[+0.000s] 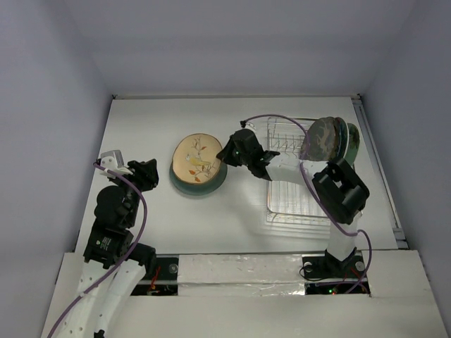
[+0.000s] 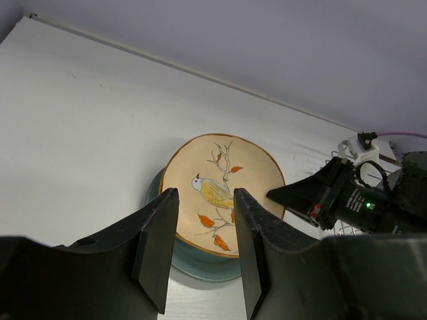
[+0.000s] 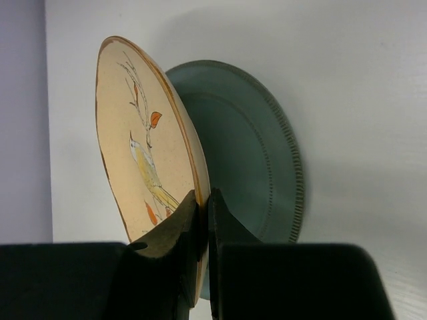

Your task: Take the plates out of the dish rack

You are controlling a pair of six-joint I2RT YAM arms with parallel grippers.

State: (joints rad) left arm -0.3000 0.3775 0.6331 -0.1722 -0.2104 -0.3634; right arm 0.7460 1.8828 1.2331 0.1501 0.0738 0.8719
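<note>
A cream plate with a bird and branch design [image 1: 194, 158] sits tilted on a teal plate [image 1: 206, 186] at the table's middle. My right gripper [image 1: 227, 153] is shut on the cream plate's right rim. In the right wrist view the fingertips [image 3: 191, 212] pinch the cream plate's edge [image 3: 133, 133], with the teal plate [image 3: 253, 153] behind it. My left gripper [image 1: 146, 173] is open and empty, left of the two plates. In the left wrist view it [image 2: 203, 247] frames the cream plate [image 2: 223, 175]. The wire dish rack [image 1: 290, 197] holds a grey-olive patterned plate [image 1: 321, 138] and others upright behind it.
The right arm's body reaches over the rack from the near edge. The table's right border has a raised rail [image 1: 380, 169]. Walls close the table at the back and on both sides.
</note>
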